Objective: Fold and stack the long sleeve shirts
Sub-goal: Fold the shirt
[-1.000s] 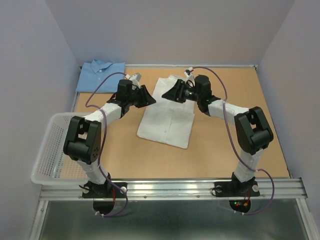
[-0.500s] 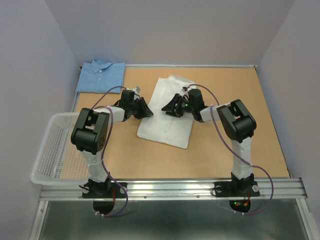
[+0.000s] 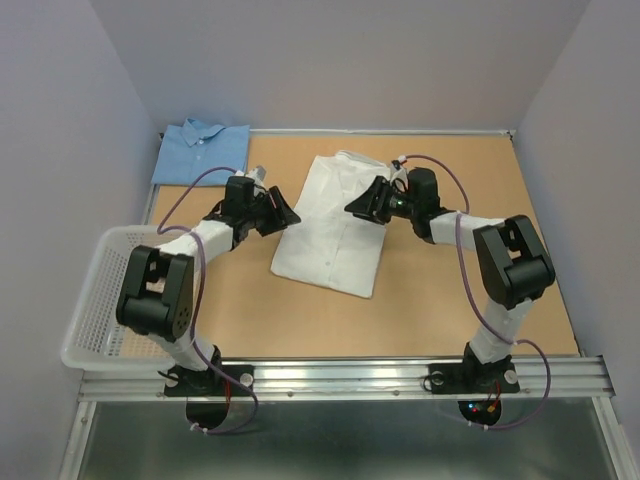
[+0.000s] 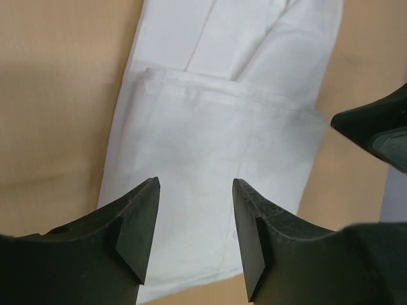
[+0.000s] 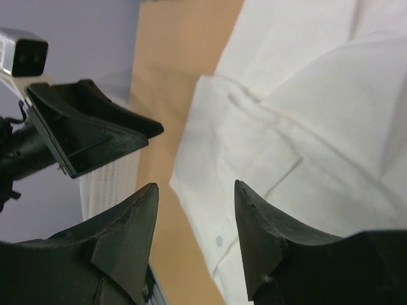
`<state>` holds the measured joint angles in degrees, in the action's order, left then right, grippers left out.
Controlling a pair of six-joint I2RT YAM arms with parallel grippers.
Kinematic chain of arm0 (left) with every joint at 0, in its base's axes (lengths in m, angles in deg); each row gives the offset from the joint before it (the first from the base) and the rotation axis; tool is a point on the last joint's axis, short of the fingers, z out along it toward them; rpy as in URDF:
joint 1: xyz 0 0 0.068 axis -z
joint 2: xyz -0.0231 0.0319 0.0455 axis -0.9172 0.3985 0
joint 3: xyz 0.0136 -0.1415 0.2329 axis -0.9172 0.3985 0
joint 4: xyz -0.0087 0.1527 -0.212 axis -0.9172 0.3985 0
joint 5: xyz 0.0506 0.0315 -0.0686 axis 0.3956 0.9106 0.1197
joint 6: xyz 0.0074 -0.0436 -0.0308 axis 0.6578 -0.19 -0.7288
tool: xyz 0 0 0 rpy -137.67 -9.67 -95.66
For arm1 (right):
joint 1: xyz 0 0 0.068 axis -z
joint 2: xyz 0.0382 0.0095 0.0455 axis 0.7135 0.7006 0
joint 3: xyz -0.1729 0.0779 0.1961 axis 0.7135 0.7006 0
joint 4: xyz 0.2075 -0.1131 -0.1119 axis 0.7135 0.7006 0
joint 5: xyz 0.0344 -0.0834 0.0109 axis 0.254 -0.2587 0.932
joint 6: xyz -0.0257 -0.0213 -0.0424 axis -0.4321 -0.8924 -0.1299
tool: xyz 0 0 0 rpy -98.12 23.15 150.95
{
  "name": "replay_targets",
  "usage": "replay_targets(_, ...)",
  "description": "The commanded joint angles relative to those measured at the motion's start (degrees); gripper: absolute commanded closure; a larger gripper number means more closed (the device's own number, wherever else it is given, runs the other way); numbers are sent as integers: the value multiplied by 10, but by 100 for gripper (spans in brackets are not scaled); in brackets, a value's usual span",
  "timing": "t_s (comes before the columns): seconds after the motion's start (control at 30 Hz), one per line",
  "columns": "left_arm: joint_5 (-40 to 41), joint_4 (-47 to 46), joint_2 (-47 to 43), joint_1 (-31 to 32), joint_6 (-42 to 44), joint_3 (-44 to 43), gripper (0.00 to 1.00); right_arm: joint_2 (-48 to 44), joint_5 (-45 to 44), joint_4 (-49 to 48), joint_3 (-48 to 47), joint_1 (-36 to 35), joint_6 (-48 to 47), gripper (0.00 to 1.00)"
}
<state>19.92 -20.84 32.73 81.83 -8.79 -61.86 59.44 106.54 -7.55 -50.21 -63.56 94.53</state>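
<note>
I hold the left fingers and right fingers spread, empty, at opposite sides of the folded white shirt mid table, likely ready to fold it again, as it is still longer than the folded blue shirt in the far-left corner.

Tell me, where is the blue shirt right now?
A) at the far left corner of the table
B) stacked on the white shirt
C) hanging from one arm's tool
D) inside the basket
A: the blue shirt lies folded at the far left corner, apart from the white shirt in the middle and outside the basket.
</note>
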Motion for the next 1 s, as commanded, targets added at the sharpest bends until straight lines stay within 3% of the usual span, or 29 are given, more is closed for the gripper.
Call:
replay_targets(0.0,-11,21,-109,8,-2,59,37,-76,76,45,51,-37,-52,43)
replay_targets(0.13,-19,0,-164,31,-9,128,35,-117,94,53,109,-76,-68,43)
replay_targets(0.23,-41,-33,-173,33,-20,172,44,-137,96,26,158,-96,-56,43)
replay_targets(0.47,-16,-77,-140,32,-36,230,57,-128,102,-21,252,-101,-57,43)
replay_targets(0.63,-6,-101,-88,28,-55,256,60,-92,76,-55,321,-100,-87,43)
replay_targets(0.73,16,-83,-85,21,-54,263,59,-128,51,-48,335,-100,-96,43)
replay_targets(0.97,109,40,-211,19,-47,228,55,-290,-125,196,230,-98,-216,43)
